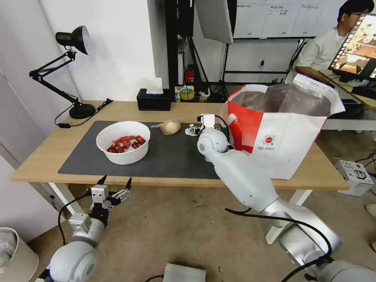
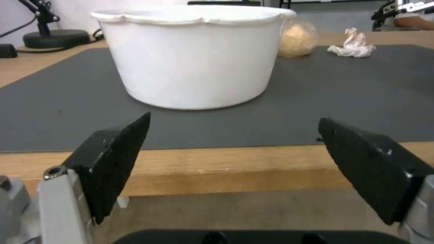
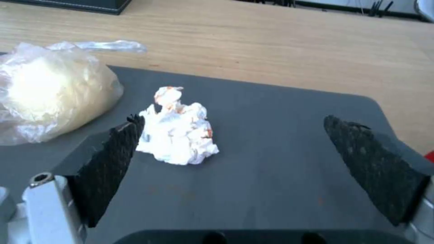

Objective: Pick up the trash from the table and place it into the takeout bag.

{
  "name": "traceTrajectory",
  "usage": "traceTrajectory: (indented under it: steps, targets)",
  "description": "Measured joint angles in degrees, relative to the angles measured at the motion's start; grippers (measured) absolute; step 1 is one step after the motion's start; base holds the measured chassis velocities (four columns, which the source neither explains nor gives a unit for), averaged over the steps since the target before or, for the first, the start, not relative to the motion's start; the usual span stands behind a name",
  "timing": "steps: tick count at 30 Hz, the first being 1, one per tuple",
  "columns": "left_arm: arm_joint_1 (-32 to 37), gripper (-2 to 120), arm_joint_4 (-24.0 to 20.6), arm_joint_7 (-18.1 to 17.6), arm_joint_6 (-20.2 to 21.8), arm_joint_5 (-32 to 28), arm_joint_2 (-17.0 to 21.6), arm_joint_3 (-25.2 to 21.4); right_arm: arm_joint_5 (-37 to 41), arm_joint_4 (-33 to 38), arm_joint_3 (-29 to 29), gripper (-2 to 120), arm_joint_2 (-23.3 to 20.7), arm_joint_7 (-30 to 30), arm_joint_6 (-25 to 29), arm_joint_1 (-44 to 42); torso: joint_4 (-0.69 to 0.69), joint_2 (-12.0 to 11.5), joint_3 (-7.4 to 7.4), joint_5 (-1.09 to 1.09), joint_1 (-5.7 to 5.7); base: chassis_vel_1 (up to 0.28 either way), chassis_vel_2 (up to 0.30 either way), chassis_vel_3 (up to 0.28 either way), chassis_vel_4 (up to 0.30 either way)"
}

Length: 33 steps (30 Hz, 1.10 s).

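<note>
While spread wide, the right gripper (image 3: 230,135) frames the tissue wad (image 3: 178,127).

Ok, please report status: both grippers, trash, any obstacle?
Right gripper open, over tissue wad. Left gripper open, in front of table edge, facing bowl. Nothing blocking.

Bright even indoor light; soft shadows; head view edges bowed; wrist views soft, blurry.
</note>
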Motion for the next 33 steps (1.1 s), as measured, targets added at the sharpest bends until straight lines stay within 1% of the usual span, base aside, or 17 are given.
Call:
traceTrajectory:
  steps: [15, 25, 33]
  targets:
    - [0.39, 100, -0.61, 0.00, -0.02, 0.26, -0.28, -0.55, -0.79, -1.39, -2.28, 100, -1.22, -3.86, -1.40, 1.98, 0.00, 0.00, 0.00, 0.00, 0.00, 0.000, 0.000, 0.000, 0.000]
    - [0.44, 100, -0.87, 0.00, -0.09, 0.43, -0.27, -0.64, -1.64, -3.89, -2.96, 100, -0.53, -7.18, -1.12, 3.55, 0.00, 0.00, 0.00, 0.00, 0.00, 0.000, 0.000, 0.000, 0.000]
    - [0.38, 100, -0.85, 0.00, -0.12, 0.45, -0.33, -0.41, -2.21, -5.24, -3.41, 100, 0.22, -8.51, -0.84, 4.46, 0.00, 0.00, 0.00, 0.00, 0.00, 0.000, 0.000, 0.000, 0.000]
